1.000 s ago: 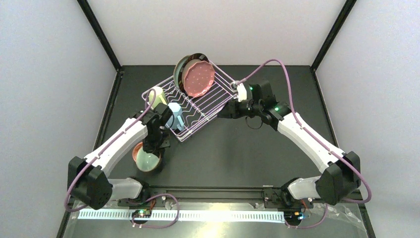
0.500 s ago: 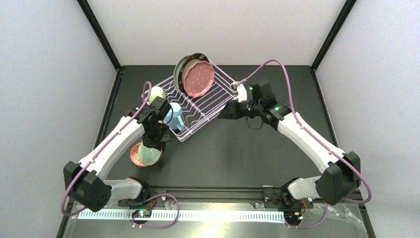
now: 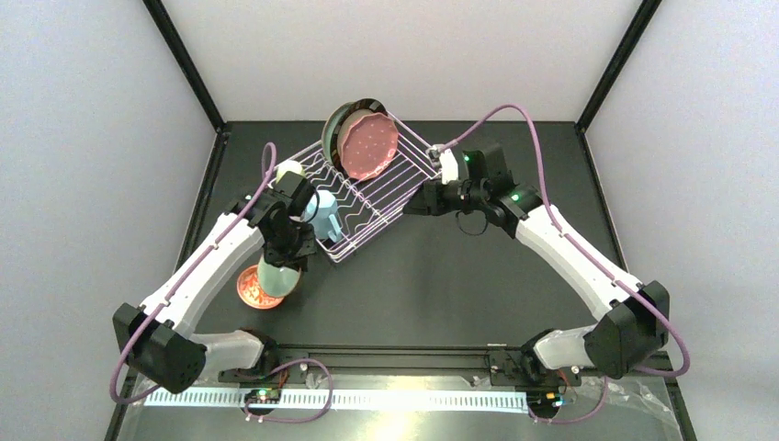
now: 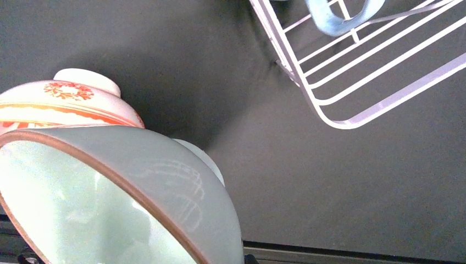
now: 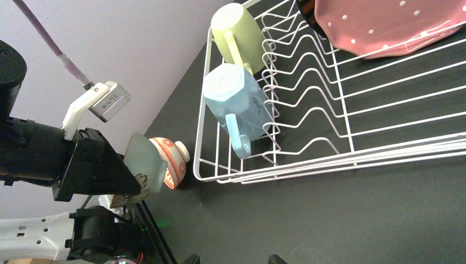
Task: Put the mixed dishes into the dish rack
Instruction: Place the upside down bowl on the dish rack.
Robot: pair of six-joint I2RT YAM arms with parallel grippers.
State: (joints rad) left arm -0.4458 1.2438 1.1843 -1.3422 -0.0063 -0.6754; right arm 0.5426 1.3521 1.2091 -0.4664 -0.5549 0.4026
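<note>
Glazed mint bowl (image 4: 137,187), smooth-walled with a thin brown rim: the left gripper (image 5: 125,177) is clasping it, tilted, at lower left of the left wrist view. Just beside it a reddish patterned bowl (image 4: 66,104) is standing upright on the black table (image 4: 329,181). The white wire dish rack (image 3: 377,207), at centre of the top view, is holding a pale green mug (image 3: 289,172), a faceted light blue mug (image 3: 324,213) and a pink speckled plate (image 3: 367,147) leaning against a dark-rimmed plate (image 3: 338,124). The right gripper (image 5: 233,258) is hanging spread and empty by the rack's right edge.
</note>
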